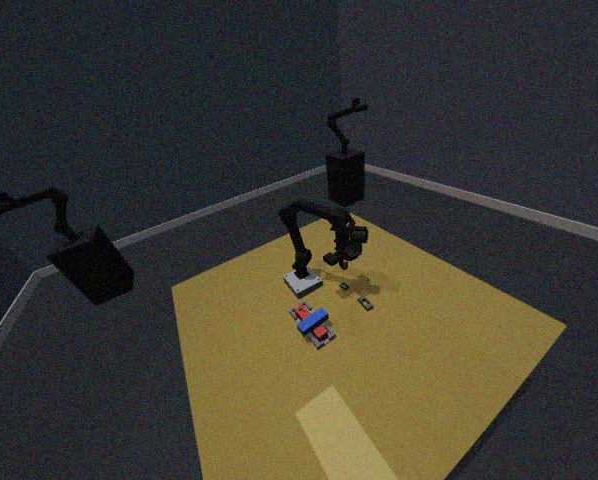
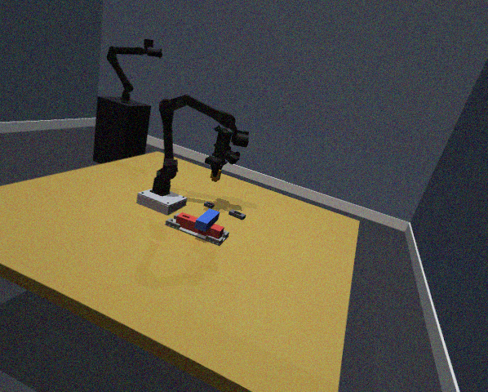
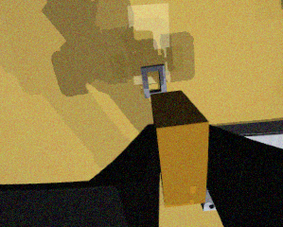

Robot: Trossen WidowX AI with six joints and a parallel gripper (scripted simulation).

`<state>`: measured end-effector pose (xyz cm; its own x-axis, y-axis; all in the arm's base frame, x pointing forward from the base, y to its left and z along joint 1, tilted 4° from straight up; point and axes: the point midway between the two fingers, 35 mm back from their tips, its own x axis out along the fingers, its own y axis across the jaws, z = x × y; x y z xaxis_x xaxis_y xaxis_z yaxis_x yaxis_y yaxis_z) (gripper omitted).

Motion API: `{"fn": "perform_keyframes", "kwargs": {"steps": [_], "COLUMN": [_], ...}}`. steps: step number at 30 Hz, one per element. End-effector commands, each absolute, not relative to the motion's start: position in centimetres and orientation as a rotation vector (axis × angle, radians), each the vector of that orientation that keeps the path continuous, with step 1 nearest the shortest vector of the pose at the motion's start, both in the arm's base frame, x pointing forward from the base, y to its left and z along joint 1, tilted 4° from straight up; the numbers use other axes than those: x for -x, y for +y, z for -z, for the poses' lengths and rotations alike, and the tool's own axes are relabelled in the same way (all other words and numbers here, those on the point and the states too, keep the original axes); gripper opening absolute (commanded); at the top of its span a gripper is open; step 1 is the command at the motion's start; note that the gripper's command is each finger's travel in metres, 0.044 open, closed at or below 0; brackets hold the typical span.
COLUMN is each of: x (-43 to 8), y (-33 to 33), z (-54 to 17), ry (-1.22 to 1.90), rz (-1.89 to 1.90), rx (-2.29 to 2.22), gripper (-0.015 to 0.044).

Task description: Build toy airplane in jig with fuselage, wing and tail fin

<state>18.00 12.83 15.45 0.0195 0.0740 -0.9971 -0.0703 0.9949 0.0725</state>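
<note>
The red fuselage point(image 1: 320, 332) point(image 2: 186, 219) lies in the grey cradle point(image 1: 326, 342) point(image 2: 219, 242). The blue wing point(image 1: 312, 320) point(image 2: 207, 219) lies across the top of the fuselage, at its middle. The tail socket point(image 1: 301, 310) point(image 2: 186, 216) shows as a dark slot near the fuselage end closer to the robot base, with nothing in it. My gripper point(image 1: 343, 263) point(image 2: 215, 175) point(image 3: 170, 129) is shut on the orange tail fin point(image 3: 184, 165) and holds it up in the air, beyond the cradle. The fin's lower end and tab cannot be made out.
A small grey holder frame point(image 1: 343, 283) point(image 2: 209, 204) point(image 3: 145, 82) lies on the table below the gripper. A larger grey holder point(image 1: 365, 299) point(image 2: 237, 214) lies beside it. The white robot base point(image 1: 302, 283) point(image 2: 161, 201) stands close to the cradle.
</note>
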Motion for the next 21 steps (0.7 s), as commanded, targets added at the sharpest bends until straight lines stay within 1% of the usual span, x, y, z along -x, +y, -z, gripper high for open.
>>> {"fn": "perform_keyframes", "kwargs": {"steps": [1, 21], "x": [-17.9, -21.0], "y": [12.7, 8.2], "z": [-16.2, -14.8], "ry": [1.540, 1.540], "rz": [-0.120, -0.096], "rx": [-0.001, -0.001], "gripper": [0.0000, 0.0000]}}
